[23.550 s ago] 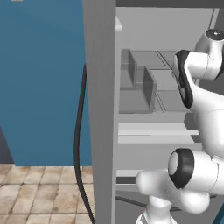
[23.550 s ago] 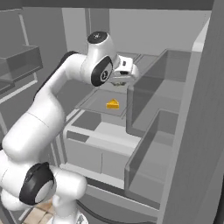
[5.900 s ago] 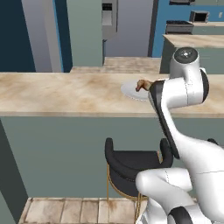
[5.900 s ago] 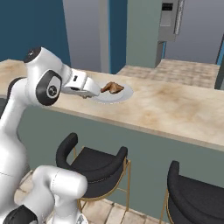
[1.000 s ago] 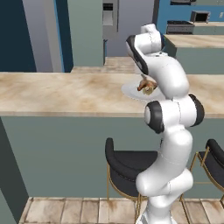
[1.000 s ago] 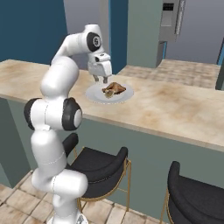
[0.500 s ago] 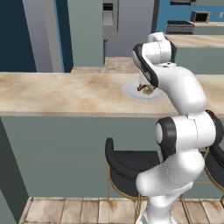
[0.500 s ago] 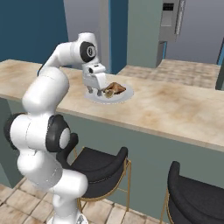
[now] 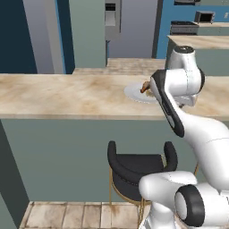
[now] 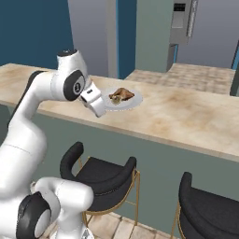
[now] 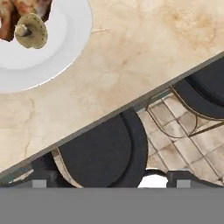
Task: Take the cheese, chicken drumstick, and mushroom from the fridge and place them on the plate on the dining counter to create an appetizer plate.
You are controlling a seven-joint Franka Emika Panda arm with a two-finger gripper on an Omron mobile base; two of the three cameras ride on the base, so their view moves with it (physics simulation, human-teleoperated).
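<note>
Mushroom (image 11: 31,30) on plate (image 11: 61,48), touching chicken drumstick (image 11: 17,13), near middle of dining counter (image 11: 144,61) in view. Probably light, roundish, prone to rolling; best pinched across cap. Gripper (image 10: 95,105) open, empty, just beside plate's near rim.

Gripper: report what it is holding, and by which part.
Nothing is held. The gripper is open over the counter edge, and the mushroom lies on the plate.

Mushroom (image 11: 31,30) touching the chicken drumstick (image 11: 17,11) on the plate (image 11: 65,48) — dining counter (image 11: 144,57) edge above a stool (image 11: 98,153).
</note>
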